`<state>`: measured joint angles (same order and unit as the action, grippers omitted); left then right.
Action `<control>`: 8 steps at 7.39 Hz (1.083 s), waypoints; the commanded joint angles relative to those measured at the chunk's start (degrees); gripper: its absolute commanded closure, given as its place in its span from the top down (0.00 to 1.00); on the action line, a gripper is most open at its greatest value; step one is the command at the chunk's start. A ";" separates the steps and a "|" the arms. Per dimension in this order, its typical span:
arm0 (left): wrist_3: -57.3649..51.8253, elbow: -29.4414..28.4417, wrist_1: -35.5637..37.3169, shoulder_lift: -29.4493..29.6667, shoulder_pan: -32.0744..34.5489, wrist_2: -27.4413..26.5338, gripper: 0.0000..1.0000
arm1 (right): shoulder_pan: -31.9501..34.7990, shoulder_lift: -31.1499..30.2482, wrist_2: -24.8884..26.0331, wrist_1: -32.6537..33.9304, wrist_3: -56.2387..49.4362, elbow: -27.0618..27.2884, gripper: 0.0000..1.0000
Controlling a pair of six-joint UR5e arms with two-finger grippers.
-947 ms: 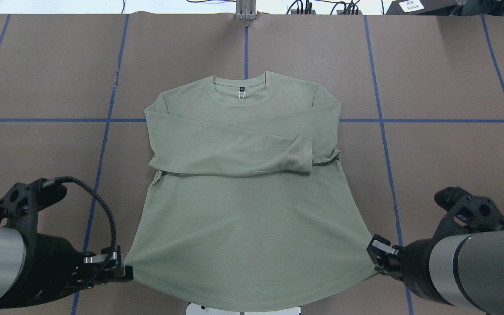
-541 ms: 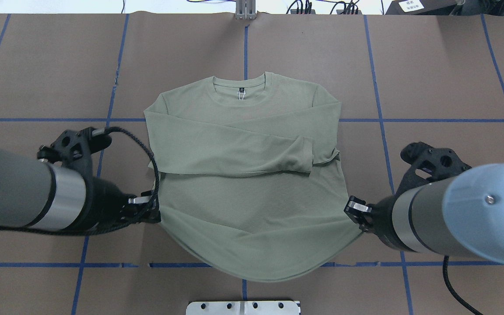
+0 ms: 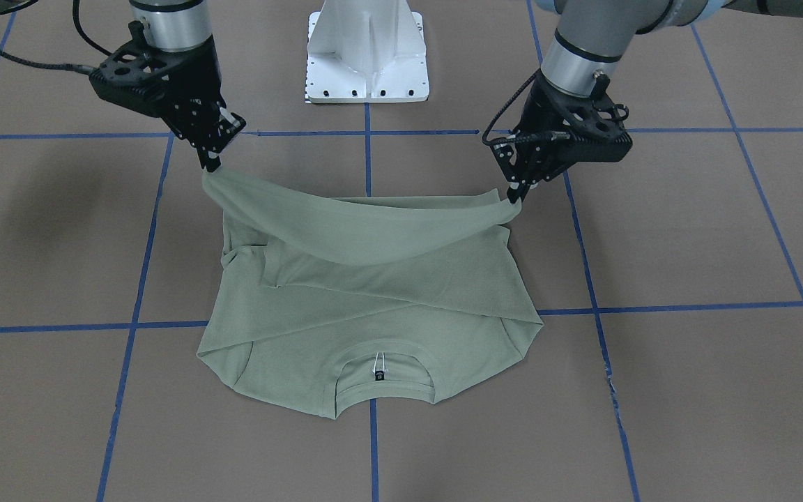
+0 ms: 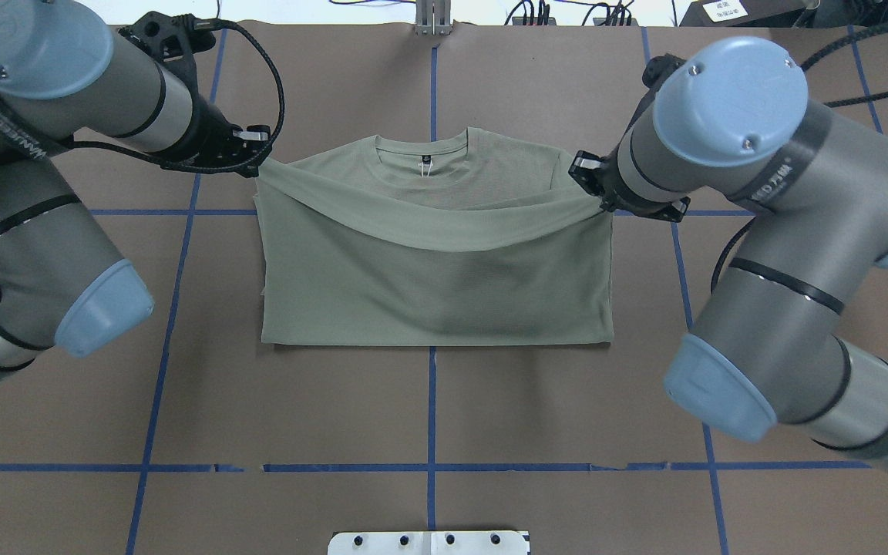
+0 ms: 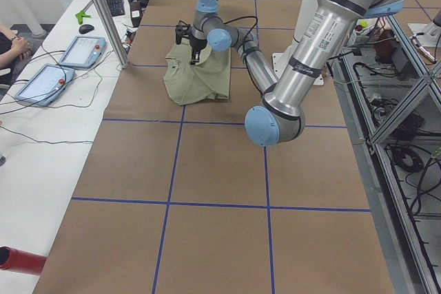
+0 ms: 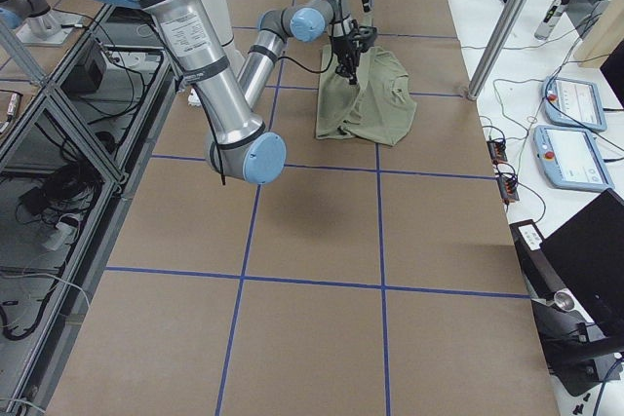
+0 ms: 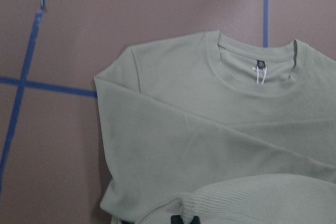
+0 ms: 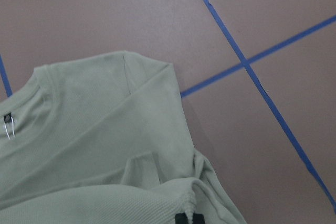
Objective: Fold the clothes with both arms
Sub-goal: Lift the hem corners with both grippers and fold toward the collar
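The sage-green shirt (image 4: pixel 436 293) lies on the brown table with its collar (image 4: pixel 422 150) at the far side and both sleeves crossed over its chest. Its lower half is doubled over toward the collar, and the hem hangs in a sagging band between the two arms. My left gripper (image 4: pixel 255 158) is shut on the hem's left corner, just above the left shoulder. At the right shoulder, my right gripper (image 4: pixel 594 185) is shut on the other corner. In the front-facing view the left gripper (image 3: pixel 516 195) and right gripper (image 3: pixel 210 166) hold the hem raised over the shirt (image 3: pixel 373 293).
Blue tape lines (image 4: pixel 182 262) divide the brown table cover into squares. The white base pedestal (image 3: pixel 366 56) stands at the robot's side. A metal post (image 4: pixel 432 19) sits at the far edge. Control pendants (image 5: pixel 83 51) and a person's hand (image 5: pixel 17 43) are on the side table.
Both grippers have carried the hem corners from the near edge up and across toward the collar. The shirt's lower half is now doubled over the sleeves.
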<state>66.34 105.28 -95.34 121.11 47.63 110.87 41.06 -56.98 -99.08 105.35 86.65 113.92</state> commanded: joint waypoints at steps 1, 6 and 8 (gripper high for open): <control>-1.56 -16.25 -10.26 4.46 0.80 -0.30 0.00 | 3.05 5.10 -0.06 -8.01 -3.67 -14.62 0.00; -6.39 -33.82 -26.03 5.81 -0.78 -0.39 0.00 | 5.08 10.83 -0.15 -27.65 -6.50 -40.18 0.00; -6.48 -33.83 -26.74 5.72 -0.87 -0.30 0.00 | 5.17 10.75 -1.19 -27.65 -9.30 -42.02 0.00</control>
<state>59.96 71.70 -121.62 126.89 46.90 110.53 46.15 -46.19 -99.57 77.86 78.94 73.31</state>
